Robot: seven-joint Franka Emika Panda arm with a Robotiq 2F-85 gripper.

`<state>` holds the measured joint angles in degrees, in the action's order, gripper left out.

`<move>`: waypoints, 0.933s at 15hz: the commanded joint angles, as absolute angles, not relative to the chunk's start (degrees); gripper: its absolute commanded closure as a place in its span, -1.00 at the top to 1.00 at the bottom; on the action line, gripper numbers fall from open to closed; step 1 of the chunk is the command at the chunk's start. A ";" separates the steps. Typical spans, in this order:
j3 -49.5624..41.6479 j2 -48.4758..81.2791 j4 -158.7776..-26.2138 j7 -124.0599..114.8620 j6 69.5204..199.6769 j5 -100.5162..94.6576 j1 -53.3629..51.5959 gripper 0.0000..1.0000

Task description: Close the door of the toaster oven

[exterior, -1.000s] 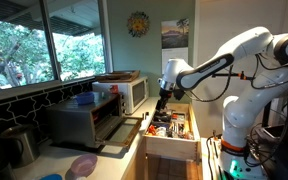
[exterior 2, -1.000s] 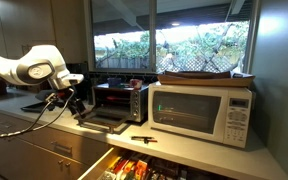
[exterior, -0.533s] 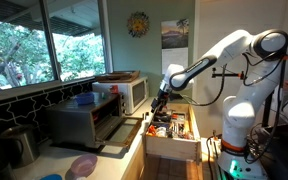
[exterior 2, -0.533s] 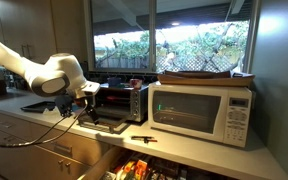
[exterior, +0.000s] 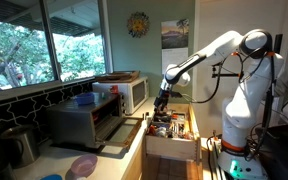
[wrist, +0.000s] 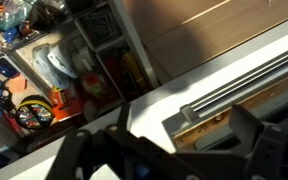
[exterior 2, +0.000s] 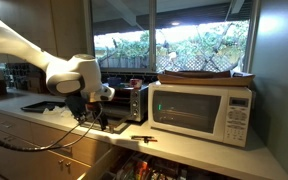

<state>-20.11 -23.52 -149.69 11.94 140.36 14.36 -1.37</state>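
Observation:
The toaster oven (exterior: pixel 84 120) is a low grey box beside the white microwave; it also shows in an exterior view (exterior 2: pixel 119 97). Its door (exterior: pixel 124 132) hangs open, dropped flat over the counter edge, partly hidden by my arm in an exterior view (exterior 2: pixel 120 124). My gripper (exterior: pixel 162 102) is at the door's outer edge, also seen in an exterior view (exterior 2: pixel 92 119). In the wrist view the gripper (wrist: pixel 169 150) is open, and its two dark fingers straddle the door's edge (wrist: pixel 212 117) below the metal handle bar (wrist: pixel 246 80).
A white microwave (exterior 2: pixel 204 112) stands right beside the oven and carries a flat tray on top. An open drawer (exterior: pixel 172 128) full of utensils juts out just below the door and also shows in the wrist view (wrist: pixel 44 60). A kettle (exterior: pixel 20 145) and bowls sit on the counter.
The arm has swung in toward the oven, and the gripper has moved closer to the open door's front edge and lower. The door has stayed open.

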 commanded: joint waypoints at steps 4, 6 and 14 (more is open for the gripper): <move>-22.39 -7.06 -134.48 23.14 135.13 19.50 1.67 1.00; -20.71 -10.37 -136.61 22.65 135.12 18.66 3.76 1.00; -19.40 -0.46 -127.55 37.44 122.47 31.62 5.66 1.00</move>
<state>-19.61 -4.92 -132.40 28.61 131.18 25.15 3.16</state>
